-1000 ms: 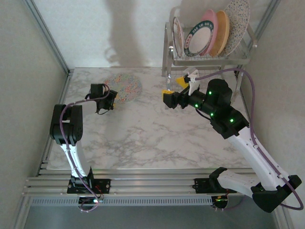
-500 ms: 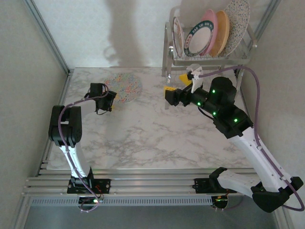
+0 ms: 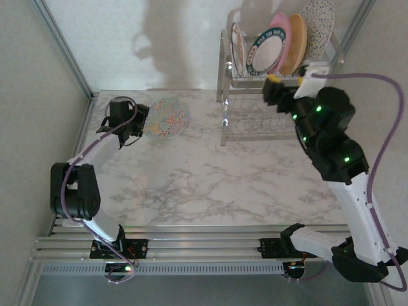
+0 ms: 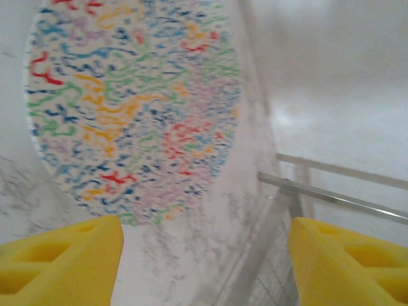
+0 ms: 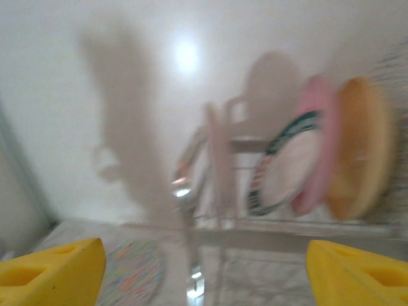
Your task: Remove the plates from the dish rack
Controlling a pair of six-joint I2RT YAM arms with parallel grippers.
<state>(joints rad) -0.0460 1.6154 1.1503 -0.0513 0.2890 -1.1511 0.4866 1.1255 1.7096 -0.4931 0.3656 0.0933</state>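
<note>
The multicolour-squiggle plate point(image 3: 167, 116) point(image 4: 134, 108) lies flat on the marble table, at the back left. My left gripper point(image 3: 140, 121) point(image 4: 204, 268) is just beside its left edge, open, with only table between the yellow fingers point(image 4: 57, 261). The dish rack point(image 3: 280, 73) point(image 5: 223, 233) stands at the back right. Its upper basket holds upright a maroon-rimmed plate point(image 3: 237, 48), a teal-rimmed plate point(image 3: 264, 52) point(image 5: 287, 172), a pink plate point(image 3: 281, 38) point(image 5: 315, 146), a tan-orange plate point(image 3: 297, 41) point(image 5: 360, 146) and a grey-speckled plate point(image 3: 319, 25). My right gripper point(image 3: 275, 86) point(image 5: 204, 268) hangs open at the rack's front, holding nothing.
The rack's chrome legs point(image 3: 224, 95) stand on the table between the two grippers. A metal frame post point(image 3: 64, 48) runs along the back left, and a wall closes the back. Bare marble point(image 3: 191, 178) stretches across the middle and front of the table.
My right arm has risen from mid-table and swung back to the rack's front. My left arm has risen beside the squiggle plate, and its jaws have opened wider.
</note>
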